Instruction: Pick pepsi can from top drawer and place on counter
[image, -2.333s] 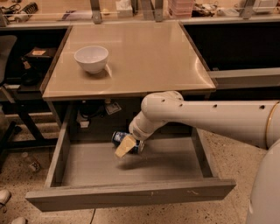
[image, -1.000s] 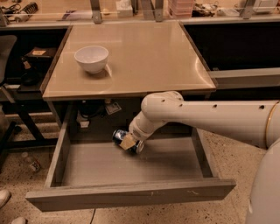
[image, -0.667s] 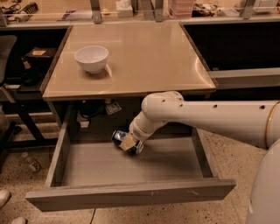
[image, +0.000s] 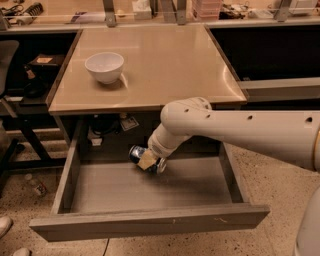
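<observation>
The beige counter (image: 165, 65) has a white bowl (image: 104, 66) on its left side. Under the counter, the grey top drawer (image: 150, 222) is pulled out wide. A big white arm (image: 240, 130) comes in from the right and bends down into the drawer. The claw (image: 148, 160) is at the back of the drawer, right on the pepsi can (image: 136, 152). The blue can lies tipped over, with its end sticking out to the left of the claw. It is hard to tell if the claw grips the can or only touches it.
</observation>
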